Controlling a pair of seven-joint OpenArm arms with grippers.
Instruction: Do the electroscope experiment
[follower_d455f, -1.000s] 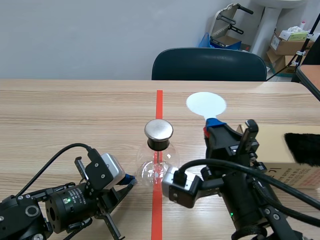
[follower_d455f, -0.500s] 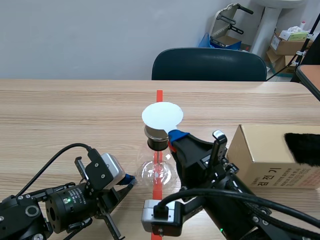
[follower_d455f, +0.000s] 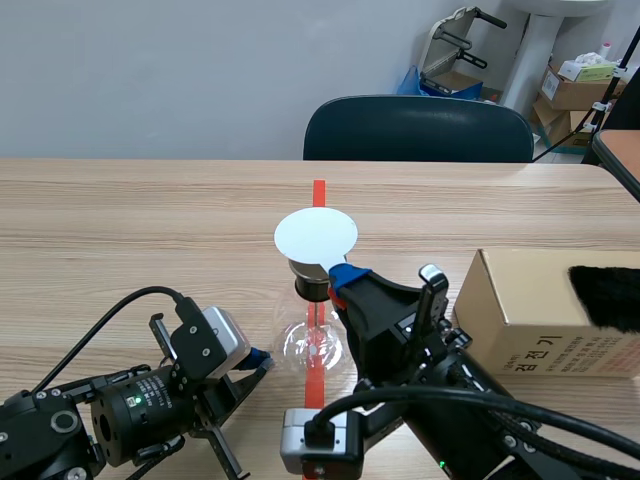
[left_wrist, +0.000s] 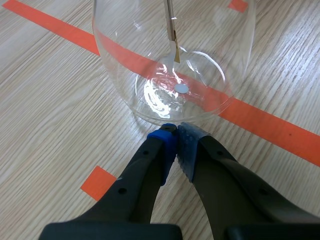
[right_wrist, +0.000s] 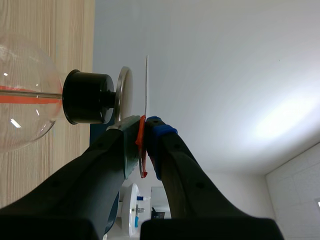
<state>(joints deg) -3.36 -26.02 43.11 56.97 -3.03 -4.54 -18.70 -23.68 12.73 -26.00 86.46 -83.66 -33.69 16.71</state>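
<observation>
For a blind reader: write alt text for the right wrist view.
The right gripper is shut on the red handle of a white disc, edge-on close to the metal cap topping the electroscope's black stopper and glass flask.

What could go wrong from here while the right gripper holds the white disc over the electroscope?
1. The right gripper holds the white disc close above the electroscope's metal plate; pressing sideways could topple the glass flask.
2. The left gripper, shut, has its tips at the flask's base; a small forward move might shove it.
3. The cardboard box sits close beside the right arm; an outward swing could hit it.
</observation>
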